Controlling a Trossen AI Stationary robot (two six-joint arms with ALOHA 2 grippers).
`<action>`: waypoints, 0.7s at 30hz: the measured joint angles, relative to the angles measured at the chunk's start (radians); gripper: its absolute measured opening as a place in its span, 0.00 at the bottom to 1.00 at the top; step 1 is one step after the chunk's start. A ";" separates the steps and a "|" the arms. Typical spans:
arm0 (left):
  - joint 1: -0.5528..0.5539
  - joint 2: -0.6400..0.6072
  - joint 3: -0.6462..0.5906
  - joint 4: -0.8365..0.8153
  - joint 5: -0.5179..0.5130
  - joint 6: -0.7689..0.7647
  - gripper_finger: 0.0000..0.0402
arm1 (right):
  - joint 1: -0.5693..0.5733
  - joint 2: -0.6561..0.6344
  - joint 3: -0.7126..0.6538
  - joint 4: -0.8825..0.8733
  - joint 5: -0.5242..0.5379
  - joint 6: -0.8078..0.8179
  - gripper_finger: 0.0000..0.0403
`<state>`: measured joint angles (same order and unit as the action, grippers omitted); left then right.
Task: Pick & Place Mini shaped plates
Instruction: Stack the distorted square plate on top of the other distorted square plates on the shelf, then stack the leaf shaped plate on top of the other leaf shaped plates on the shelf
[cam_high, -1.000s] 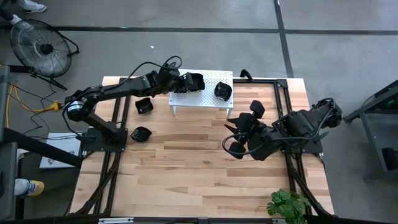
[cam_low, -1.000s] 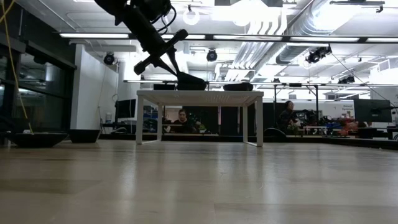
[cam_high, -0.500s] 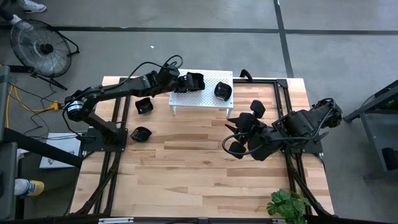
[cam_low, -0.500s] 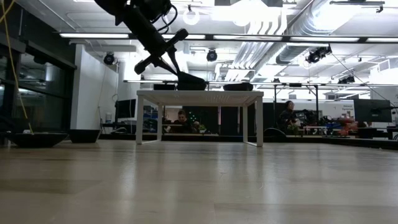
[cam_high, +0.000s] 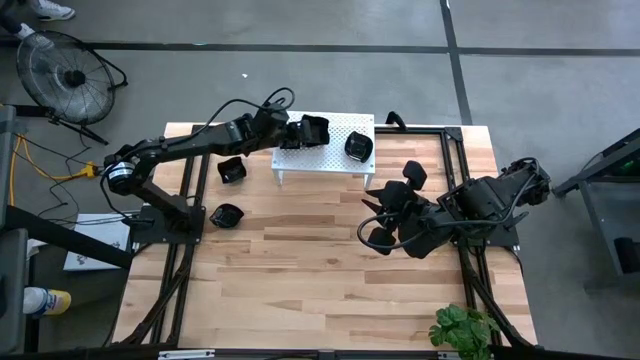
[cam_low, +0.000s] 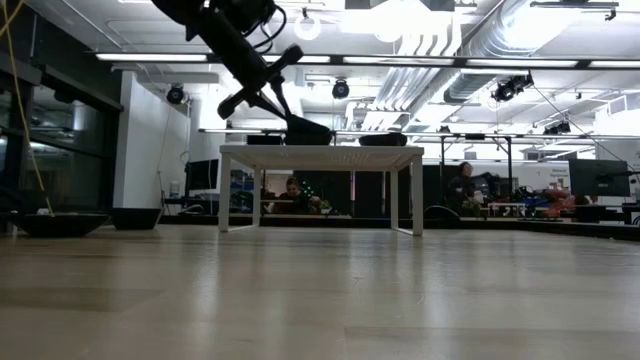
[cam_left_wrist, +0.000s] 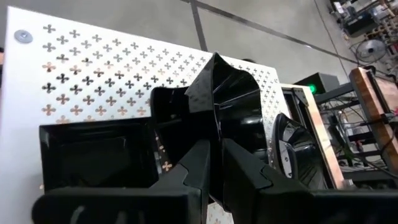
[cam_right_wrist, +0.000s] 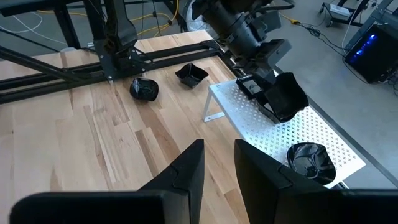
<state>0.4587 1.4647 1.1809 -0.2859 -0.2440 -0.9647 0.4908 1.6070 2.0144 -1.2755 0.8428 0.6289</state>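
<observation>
My left gripper (cam_high: 298, 132) reaches over the white perforated stand (cam_high: 335, 160) and is shut on a black square mini shaped plate (cam_left_wrist: 227, 93), also visible in the right wrist view (cam_right_wrist: 286, 96). A second square plate (cam_left_wrist: 93, 155) lies flat on the stand beside the fingers. A round wavy plate (cam_high: 358, 147) sits on the stand's right part. Two more plates (cam_high: 232, 170) (cam_high: 228, 214) lie on the wood at the left. My right gripper (cam_right_wrist: 219, 168) hovers open over the table's right half, with nothing between its fingers. My left gripper pinches one side wall of the square plate (cam_left_wrist: 214, 134) between its two fingers. The fingers come slanting down from the table's left side. The plate stands tilted on edge, and in the low view its underside (cam_low: 308, 138) sits on the stand's top.
The stand rests on thin legs (cam_low: 224, 195) at the table's far middle. Black frame rails (cam_high: 455, 160) run along the table's right side, and a potted plant (cam_high: 462, 330) is at the near right corner. Bare wood (cam_high: 300, 270) fills the near middle.
My left gripper has rolled a little about its own pointing line, staying in place over the stand and still shut on the square plate. My right arm has kept still.
</observation>
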 joint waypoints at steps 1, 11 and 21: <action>0.000 0.000 0.000 0.003 0.000 0.003 0.10 | 0.000 0.000 0.000 0.000 0.000 0.000 0.21; 0.000 0.000 0.000 -0.001 -0.001 0.017 0.34 | 0.000 0.000 0.000 0.000 0.000 0.000 0.21; 0.000 0.000 0.000 0.008 0.006 0.076 0.44 | 0.000 0.000 0.000 -0.003 -0.003 0.003 0.21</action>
<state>0.4583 1.4643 1.1805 -0.2779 -0.2376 -0.8885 0.4907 1.6070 2.0144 -1.2781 0.8395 0.6319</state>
